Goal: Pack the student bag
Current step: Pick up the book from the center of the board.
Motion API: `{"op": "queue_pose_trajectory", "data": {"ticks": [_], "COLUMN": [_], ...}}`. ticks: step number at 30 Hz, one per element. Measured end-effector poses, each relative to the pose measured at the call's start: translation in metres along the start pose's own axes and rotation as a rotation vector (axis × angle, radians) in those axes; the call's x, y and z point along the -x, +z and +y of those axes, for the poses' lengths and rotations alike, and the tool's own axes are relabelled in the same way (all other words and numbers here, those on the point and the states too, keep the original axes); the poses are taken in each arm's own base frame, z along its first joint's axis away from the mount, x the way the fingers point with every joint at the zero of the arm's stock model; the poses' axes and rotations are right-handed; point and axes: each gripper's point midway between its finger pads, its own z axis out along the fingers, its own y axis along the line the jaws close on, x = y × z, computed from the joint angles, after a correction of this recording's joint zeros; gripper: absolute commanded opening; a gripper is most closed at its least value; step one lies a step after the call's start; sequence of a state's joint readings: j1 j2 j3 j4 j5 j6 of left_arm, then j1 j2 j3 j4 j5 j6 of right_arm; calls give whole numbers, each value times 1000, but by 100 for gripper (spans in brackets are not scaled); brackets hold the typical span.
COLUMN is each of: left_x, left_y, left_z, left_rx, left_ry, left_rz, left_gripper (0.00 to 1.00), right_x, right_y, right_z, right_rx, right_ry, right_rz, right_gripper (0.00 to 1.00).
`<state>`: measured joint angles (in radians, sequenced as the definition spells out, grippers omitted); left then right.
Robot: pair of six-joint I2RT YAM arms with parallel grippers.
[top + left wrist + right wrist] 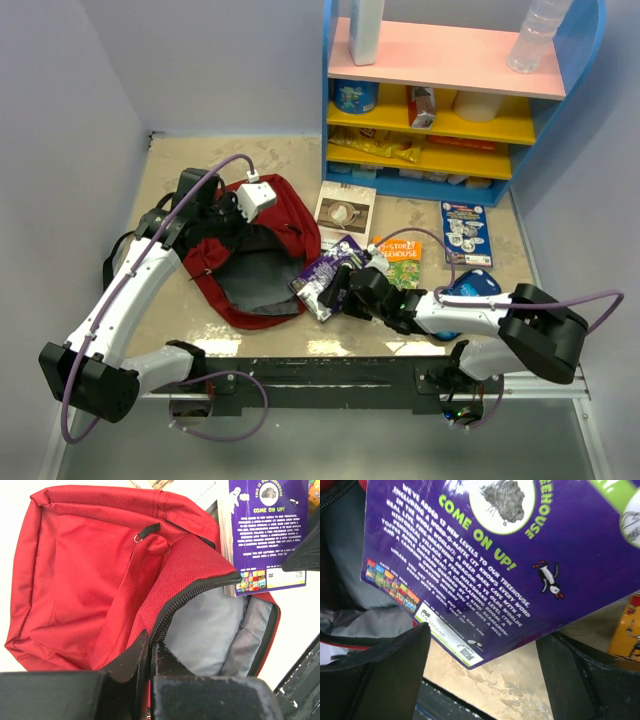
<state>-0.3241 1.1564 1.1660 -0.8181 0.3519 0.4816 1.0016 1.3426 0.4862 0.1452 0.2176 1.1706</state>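
Left arm (130, 285) forward, left fingers (127, 662) pinched together, right arm (470, 312) angled leftward, right fingers (380, 675) wide apart

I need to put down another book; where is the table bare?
Bare table lies behind the backpack, left of the shelf, and in a thin strip along the near edge. Crowded: backpack to blue book, around the right tool.

The student bag (292, 215), dark red with black straps, lies flat on the surface (200, 160), left of centre; its black zipper gapes open, baring grey lining.
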Motion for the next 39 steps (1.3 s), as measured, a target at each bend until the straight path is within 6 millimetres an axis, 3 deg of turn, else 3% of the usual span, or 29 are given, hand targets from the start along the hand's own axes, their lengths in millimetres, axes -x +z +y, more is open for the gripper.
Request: {"op": "queue_pose_trajectory", "data": {"ticks": [4,12,16,20,23,24,27,34,39], "left_x": [-1,-1,-1,-2,-2,-3,-3,-2,-1], "left_y": [0,0,0,0,-1,-1,-1,-1,-1], "left_z": [0,-1,-1,-2,-2,-2,-2,-3,-3], "left_rx": [-1,-4,-4,-6,-7,-7,-7,-11,-14], "left_ry": [0,-2,-3,-4,-4,-5,-5,-5,-6], "left_rz": [2,5,5,8,9,10,10,6,0], "left_gripper": [0,0,0,0,0,0,0,0,0], "right_x": [10,52,55,45,38,38,45,74,49], "right_y": [-5,-40,-36,-18,-9,-8,-13,-70,-68], "right_z": [0,28,32,19,8,7,18,71,87], "right_rx": [15,217,242,186,142,134,156,378,465], "right_ry": [18,104,117,98,82,82,86,116,79], "right_rz": [-62,-265,-288,-264,-248,-245,-260,-318,-185], "right_gripper": [66,53,54,53,35,22,0,0,0]}}
